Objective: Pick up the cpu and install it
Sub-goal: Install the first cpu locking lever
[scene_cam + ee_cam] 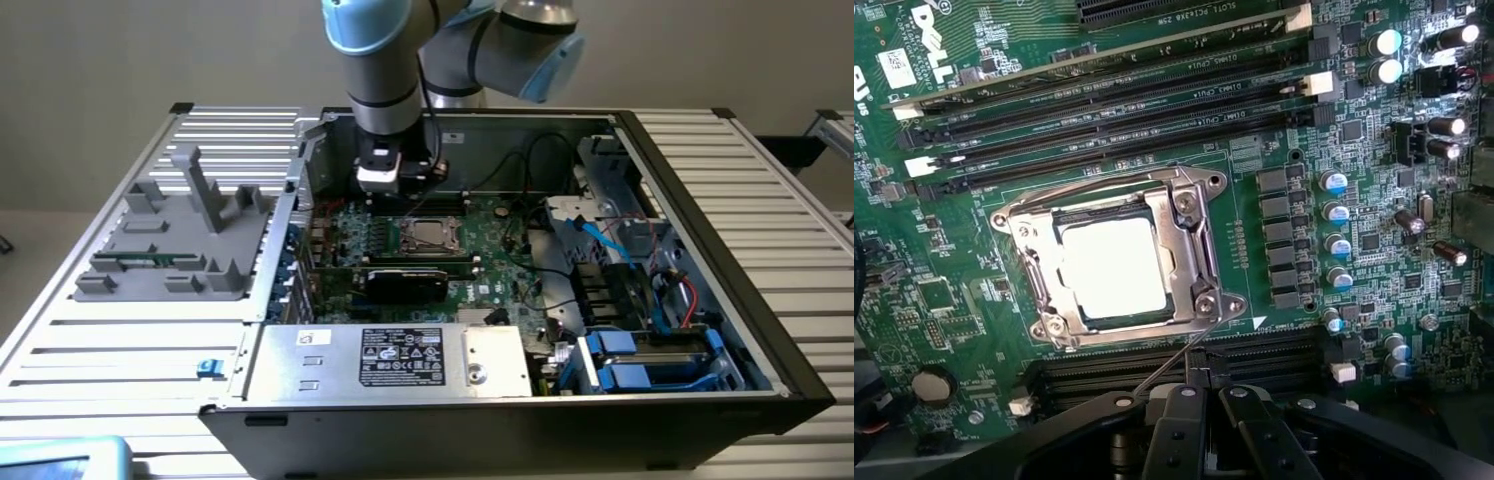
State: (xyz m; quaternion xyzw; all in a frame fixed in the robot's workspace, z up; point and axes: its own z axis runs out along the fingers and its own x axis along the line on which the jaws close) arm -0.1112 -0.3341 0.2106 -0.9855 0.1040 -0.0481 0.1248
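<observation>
On the exterior view's left we see a white slatted metal table (120, 340) carrying a grey moulded plastic tray (200, 215) with upright posts. A long thin green memory stick (144, 262) lies in one of its slots. A small blue plastic clip (207, 367) sits on the table by the corner of a black open-topped metal computer case (467, 440). The case lies on the table with its green motherboard (501, 265) facing up. At the case's near edge sits a silver metal power supply box (400, 357) with a black label.

The grey and light-blue robot arm (380, 60) hangs over the case. Its black hand (400, 192) is low over the board, near the small flat square cpu (430, 235).

In the wrist view the hand (1212, 420) is clenched, black fingers (1176, 430) drawn together, grasping nothing. The cpu (1112, 265), with its bright silvery-grey metal top, lies flat in the opening of the silvery metal socket frame (1199, 250), apart from the hand. A thin wire lever (1174, 365) runs from the frame towards the fingers; we cannot tell whether it touches them. Long black memory slots (1114, 110) lie on the socket's side away from the hand.

A black graphics card (407, 282) sits just beside the socket. Towards the exterior view's right, red and blue cables (681, 290) and blue plastic drive brackets (627, 360) fill that end of the case.
</observation>
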